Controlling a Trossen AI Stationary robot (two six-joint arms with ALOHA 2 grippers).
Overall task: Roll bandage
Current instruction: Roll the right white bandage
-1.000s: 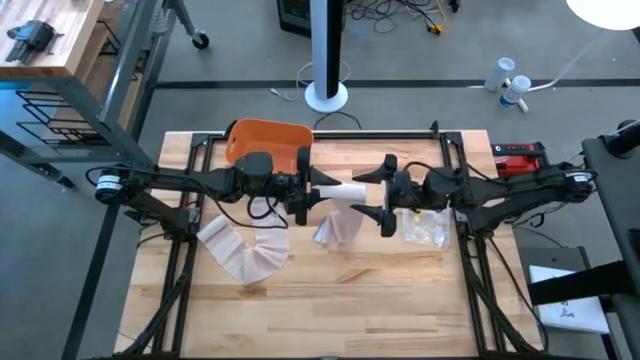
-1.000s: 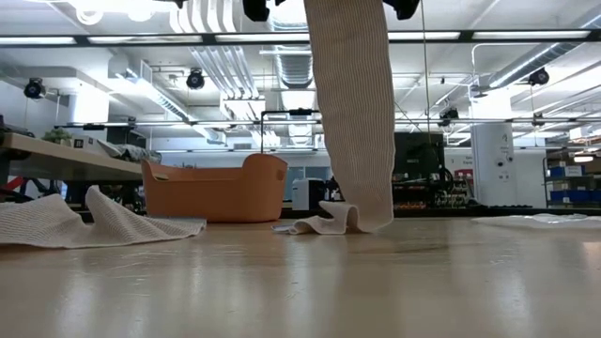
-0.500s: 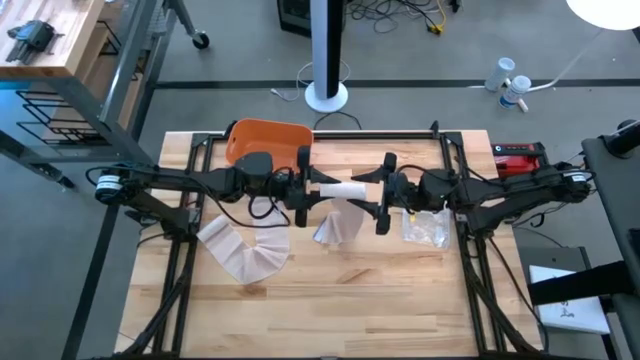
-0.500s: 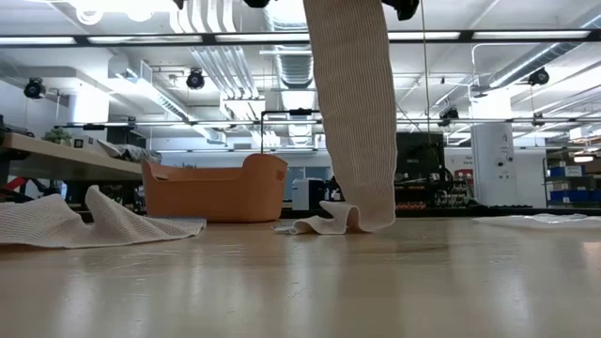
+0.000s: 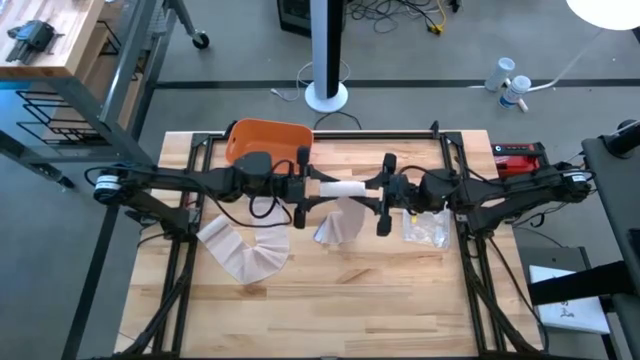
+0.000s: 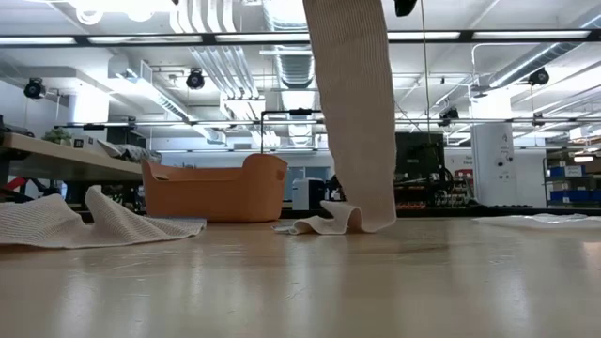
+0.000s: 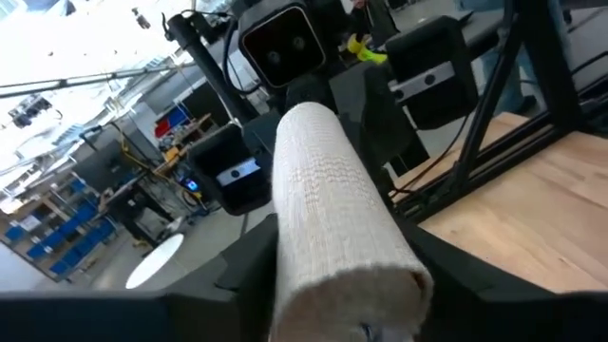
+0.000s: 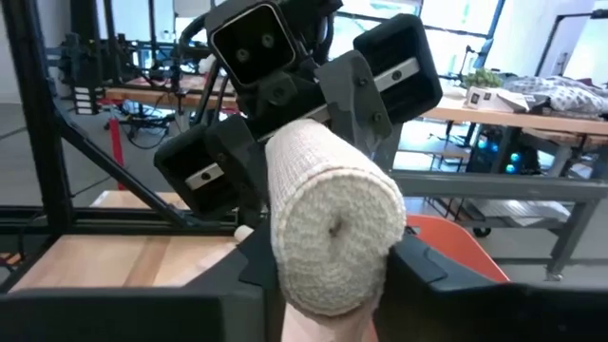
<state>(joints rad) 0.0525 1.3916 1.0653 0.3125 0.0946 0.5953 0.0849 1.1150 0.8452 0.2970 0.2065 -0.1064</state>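
Off-white ribbed cloth, the bandage roll (image 5: 340,189) is held above the middle of the wooden table (image 5: 330,300), lying crosswise between the two arms. The left gripper (image 5: 302,188) is clamped on one end of the roll and the right gripper (image 5: 381,193) is clamped on the other end, so the two face each other with only the roll between them. In the left wrist view the roll (image 7: 337,237) runs lengthways away from the camera, with the other arm's camera housing (image 7: 285,43) just beyond its far end. In the right wrist view the roll's round, spiral-wound end (image 8: 332,228) faces the camera, seated between that arm's dark fingers (image 8: 418,275). From the roll a loose tail of bandage (image 6: 352,113) hangs straight down to the tabletop, where its lower end lies crumpled in a small fold (image 6: 329,222); from above, this heap (image 5: 338,225) lies just below the roll and between the grippers. An orange bin (image 5: 266,141) stands at the far edge of the table behind the left arm. A second, unrolled bandage strip (image 5: 245,252) lies curved on the table on the left side. A clear plastic bag (image 5: 427,227) lies flat under the right arm. A red device (image 5: 518,156) sits off the table's far right corner.
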